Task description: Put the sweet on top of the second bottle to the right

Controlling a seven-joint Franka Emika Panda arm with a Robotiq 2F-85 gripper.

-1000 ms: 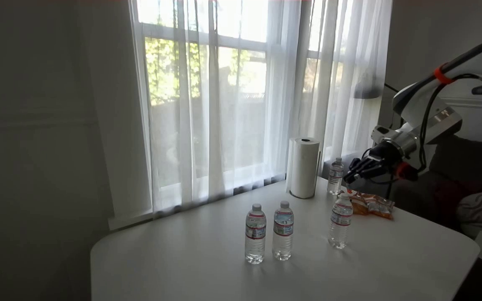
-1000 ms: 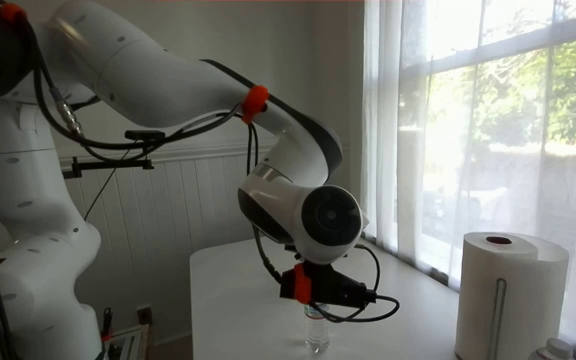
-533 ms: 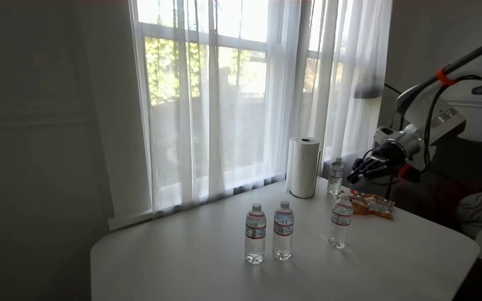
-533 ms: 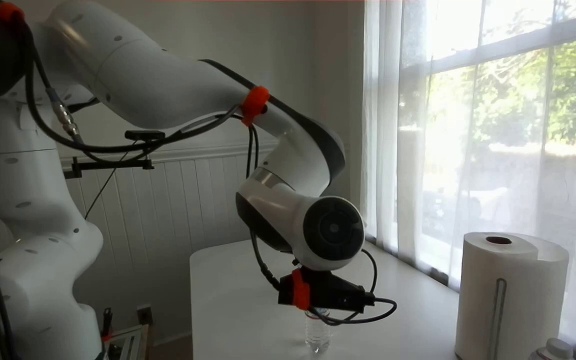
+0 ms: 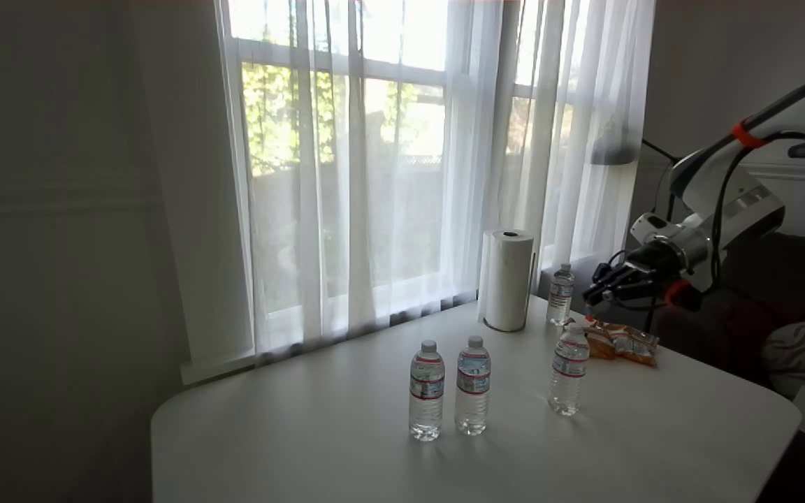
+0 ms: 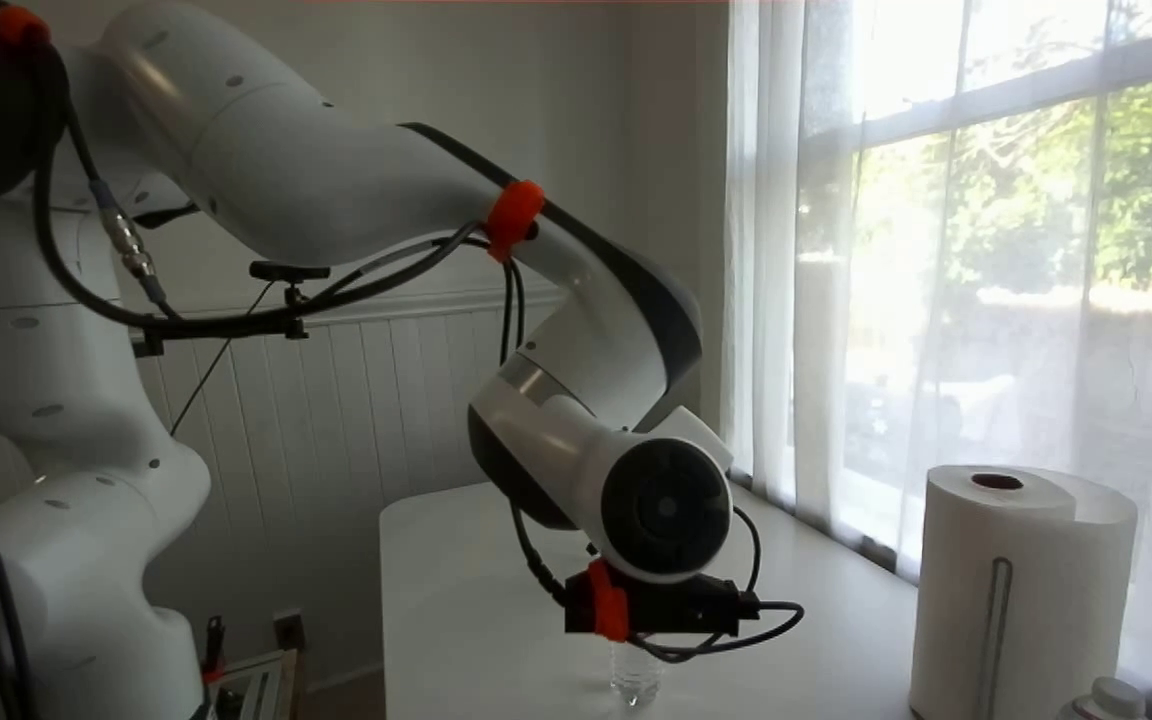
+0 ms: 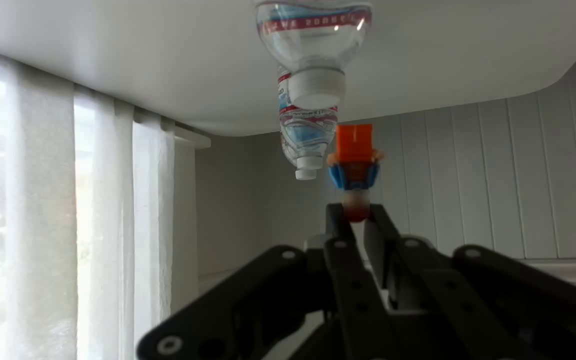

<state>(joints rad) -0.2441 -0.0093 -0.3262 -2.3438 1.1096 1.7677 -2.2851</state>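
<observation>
My gripper (image 7: 356, 212) is shut on the sweet (image 7: 354, 145), a tiny orange piece with blue sides and a red end, more like a toy figure. The wrist view is upside down. In an exterior view the sweet (image 5: 589, 314) hangs below the fingertips (image 5: 590, 296), above and behind the cap of a front water bottle (image 5: 569, 370). It looks apart from the bottle. Two more bottles (image 5: 473, 385) (image 5: 427, 391) stand upright further left, and another (image 5: 560, 293) stands at the back. In the wrist view a near bottle (image 7: 316, 37) has two lined up behind it (image 7: 308, 132).
A paper towel roll (image 5: 507, 283) stands by the curtains; it also shows in an exterior view (image 6: 1021, 600). Orange snack bags (image 5: 619, 342) lie on the white table (image 5: 305, 433) behind the front right bottle. A grey bottle cap (image 6: 1116, 698) shows beside the roll.
The gripper has shifted slightly right with the sweet in an exterior view, away from the left bottles. The wrist has lowered and tilted a little. The bottles have not moved.
</observation>
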